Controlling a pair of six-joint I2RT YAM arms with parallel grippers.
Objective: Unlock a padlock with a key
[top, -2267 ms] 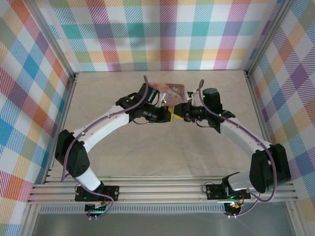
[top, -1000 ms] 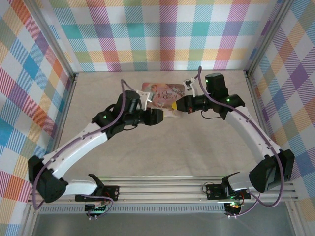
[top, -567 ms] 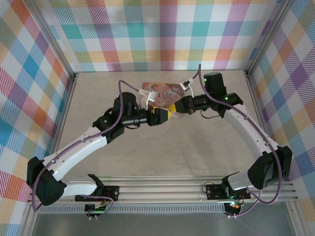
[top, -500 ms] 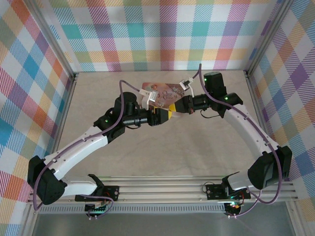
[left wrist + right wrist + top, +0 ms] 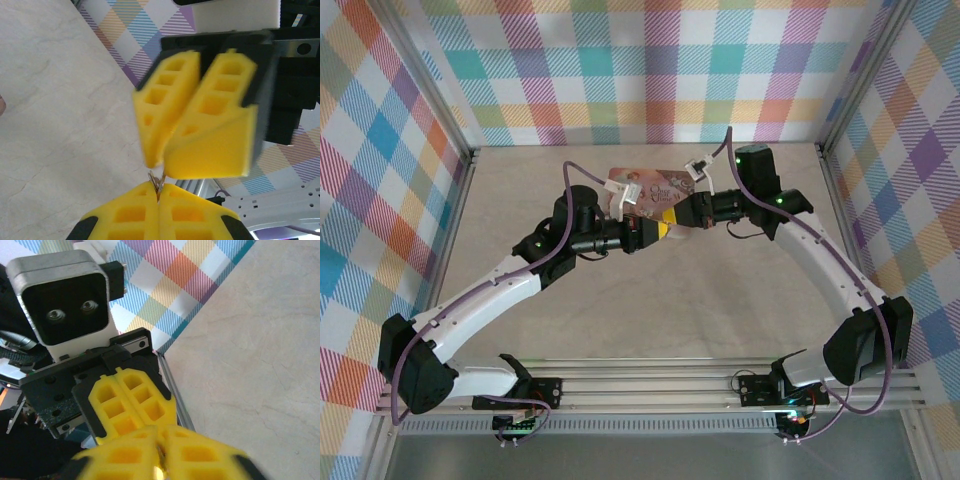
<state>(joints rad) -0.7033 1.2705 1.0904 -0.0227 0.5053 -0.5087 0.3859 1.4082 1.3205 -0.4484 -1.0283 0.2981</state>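
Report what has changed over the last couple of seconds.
About a second ago the left gripper and right gripper had drawn apart; they have since come back together, tip to tip, beside the pink picture-printed rectangular tin. A thin metal loop sits pinched in the left jaws. The tin stayed put.

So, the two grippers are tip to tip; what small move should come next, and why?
Probably nudge the left gripper slightly toward the right gripper. The left fingers look shut, the right ones slightly open, and a thin metal piece spans the little gap between them, so it seems not fully seated. Twisting now might bend it.
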